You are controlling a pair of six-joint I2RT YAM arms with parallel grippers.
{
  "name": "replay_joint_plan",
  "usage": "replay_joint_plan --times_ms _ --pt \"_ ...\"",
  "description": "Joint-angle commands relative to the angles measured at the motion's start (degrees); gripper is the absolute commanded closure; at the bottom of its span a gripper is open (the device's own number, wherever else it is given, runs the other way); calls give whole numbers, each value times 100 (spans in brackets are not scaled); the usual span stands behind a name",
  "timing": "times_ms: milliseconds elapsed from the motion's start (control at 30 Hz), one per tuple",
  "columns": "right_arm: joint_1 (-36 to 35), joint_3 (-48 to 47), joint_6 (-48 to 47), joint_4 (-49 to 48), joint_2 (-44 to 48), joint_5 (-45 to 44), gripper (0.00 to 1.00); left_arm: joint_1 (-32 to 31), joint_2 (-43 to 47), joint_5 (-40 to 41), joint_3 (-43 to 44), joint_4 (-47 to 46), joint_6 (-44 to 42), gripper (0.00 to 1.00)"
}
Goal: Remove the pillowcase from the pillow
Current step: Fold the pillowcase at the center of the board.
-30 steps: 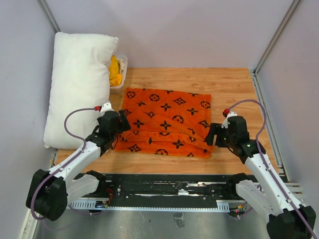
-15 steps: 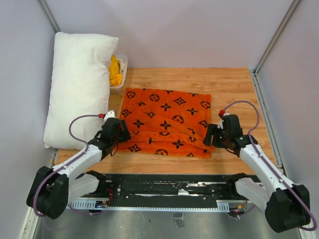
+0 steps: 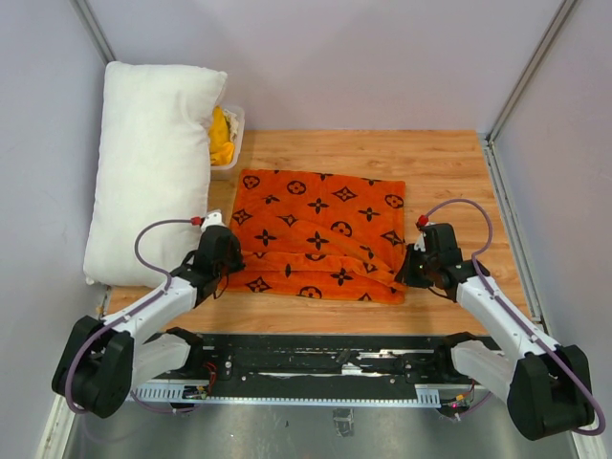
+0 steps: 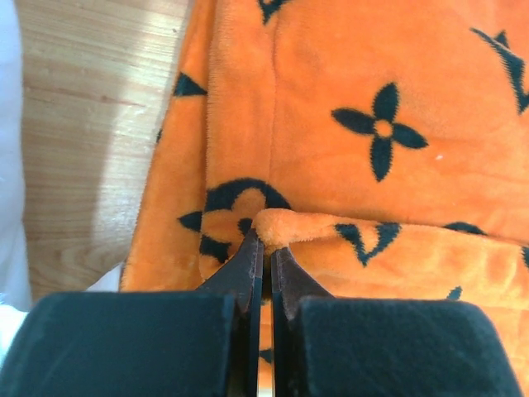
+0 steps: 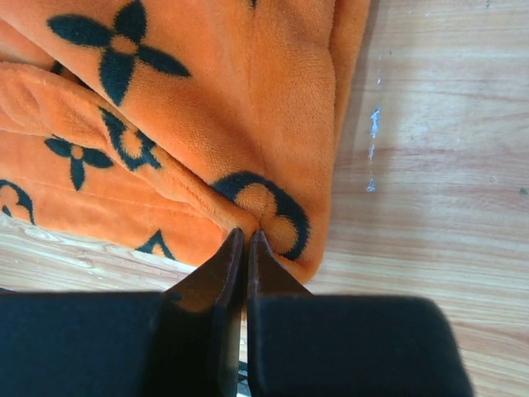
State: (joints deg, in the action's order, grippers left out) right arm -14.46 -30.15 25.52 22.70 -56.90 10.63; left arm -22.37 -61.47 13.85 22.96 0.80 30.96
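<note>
top external: rumpled orange monogrammed pillowcase (image 3: 320,234)

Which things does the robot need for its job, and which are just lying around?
For the job: pillowcase, pillow, left hand, right hand.
Just lying about: yellow cloth, plastic tub.

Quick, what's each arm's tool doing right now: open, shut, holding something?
Left tool: shut, pinching a fold of the orange plush pillowcase with black flower print.
Right tool: shut, pinching that pillowcase's corner.
</note>
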Motion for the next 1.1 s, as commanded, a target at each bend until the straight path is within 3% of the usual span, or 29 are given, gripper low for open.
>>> replay_joint_plan --times_ms 0,233,433,567,767,800,833,900,933,1000,1033,1067 --pt "54 -214 -41 47 128 150 99 -42 208 716 399 336 -28 100" --pt "55 -752 -143 466 561 -40 99 -40 693 2132 1331 1711 344 100" --pt "55 -576 -123 481 615 -2 99 -43 820 2659 1117 2197 920 100" --pt "53 -254 -27 422 631 75 99 -44 886 2500 872 2431 1261 100" --pt "52 19 97 406 901 -8 99 -40 1322 1407 28 2107 1699 97" --pt "55 34 94 411 947 -23 98 -39 1442 1338 -58 2085 1736 91" --pt "50 34 94 427 994 -39 89 -39 1575 1352 -106 2101 1754 82" --pt "49 27 104 429 1110 -85 60 -39 1999 1551 -71 2228 1681 50" --pt "56 20 102 421 1178 -113 52 -39 2186 1677 -9 2249 1581 33" --pt "48 -26 104 374 1323 -229 34 -44 2500 1913 156 2199 1325 9" --pt "49 -64 106 333 1422 -315 29 -43 2602 1989 246 2083 1182 1" --pt "56 -119 106 281 1480 -396 25 -44 2658 1978 327 1932 1015 1"
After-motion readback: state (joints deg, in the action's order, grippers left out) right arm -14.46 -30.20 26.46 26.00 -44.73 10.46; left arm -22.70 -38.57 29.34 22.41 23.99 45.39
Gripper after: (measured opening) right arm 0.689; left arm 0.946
